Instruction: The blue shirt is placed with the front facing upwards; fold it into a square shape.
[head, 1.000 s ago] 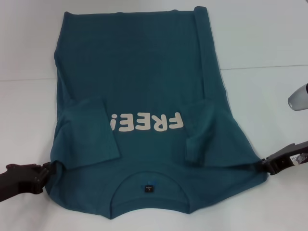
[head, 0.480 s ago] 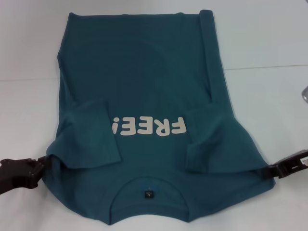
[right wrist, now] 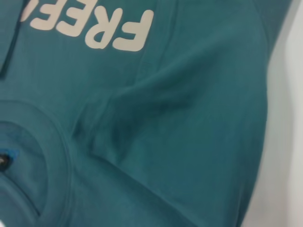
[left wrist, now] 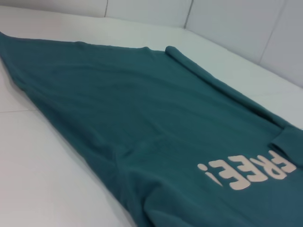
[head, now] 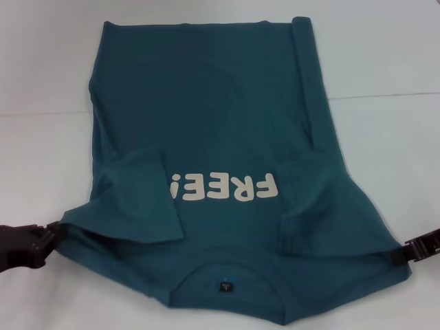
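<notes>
Head view shows the blue shirt [head: 206, 137] lying front up on the white table [head: 385, 55], collar nearest the robot, with the pale "FREE!" letters [head: 225, 188] upside down from here; both short sleeves are folded in over the chest, and the far right edge is rolled into a long ridge (it runs up toward the hem); the left gripper [head: 47, 240] sits at the shirt's near left corner, pinching the cloth at the shoulder; the right gripper [head: 407, 251] sits at the near right corner, touching the shoulder edge, and it looks clamped on the cloth too; the 2 shoulder corners are pulled out wide; the small black label [head: 225, 287] shows inside the collar.
</notes>
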You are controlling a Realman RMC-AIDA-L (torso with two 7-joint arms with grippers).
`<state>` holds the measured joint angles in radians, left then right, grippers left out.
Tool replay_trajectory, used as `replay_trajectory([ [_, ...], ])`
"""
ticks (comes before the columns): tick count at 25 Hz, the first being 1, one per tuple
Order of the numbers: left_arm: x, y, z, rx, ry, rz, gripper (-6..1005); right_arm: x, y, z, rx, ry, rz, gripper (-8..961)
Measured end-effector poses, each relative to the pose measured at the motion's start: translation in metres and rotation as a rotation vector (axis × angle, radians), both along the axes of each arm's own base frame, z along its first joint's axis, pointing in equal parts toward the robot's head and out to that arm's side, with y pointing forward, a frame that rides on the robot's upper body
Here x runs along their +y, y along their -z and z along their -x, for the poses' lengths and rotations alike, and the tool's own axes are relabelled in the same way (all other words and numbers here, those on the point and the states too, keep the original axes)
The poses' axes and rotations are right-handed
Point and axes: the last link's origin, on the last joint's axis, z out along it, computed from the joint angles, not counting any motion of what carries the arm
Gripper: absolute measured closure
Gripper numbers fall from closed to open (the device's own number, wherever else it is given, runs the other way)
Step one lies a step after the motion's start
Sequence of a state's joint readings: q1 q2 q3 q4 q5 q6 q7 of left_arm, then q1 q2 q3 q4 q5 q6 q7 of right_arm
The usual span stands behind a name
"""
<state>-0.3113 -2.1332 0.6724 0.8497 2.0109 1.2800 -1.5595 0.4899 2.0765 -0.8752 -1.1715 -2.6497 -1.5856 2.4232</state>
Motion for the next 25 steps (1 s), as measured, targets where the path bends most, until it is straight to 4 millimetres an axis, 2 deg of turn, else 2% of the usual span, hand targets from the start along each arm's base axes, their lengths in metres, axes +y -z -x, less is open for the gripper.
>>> replay_trajectory([
  [10,-0.012,-0.016,0.007,-0.055,-0.045,0.058,967,-0.011,-0.017,-0.005,0.134,0.013,-0.026,918],
  [20,-0.014,-0.018,0.014,-0.068,-0.091,0.045,968,-0.022,-0.026,-0.040,0.291,0.155,-0.161,918],
  [25,-0.017,-0.030,0.029,-0.158,-0.207,-0.034,967,-0.026,-0.030,-0.052,0.381,0.194,-0.214,918],
])
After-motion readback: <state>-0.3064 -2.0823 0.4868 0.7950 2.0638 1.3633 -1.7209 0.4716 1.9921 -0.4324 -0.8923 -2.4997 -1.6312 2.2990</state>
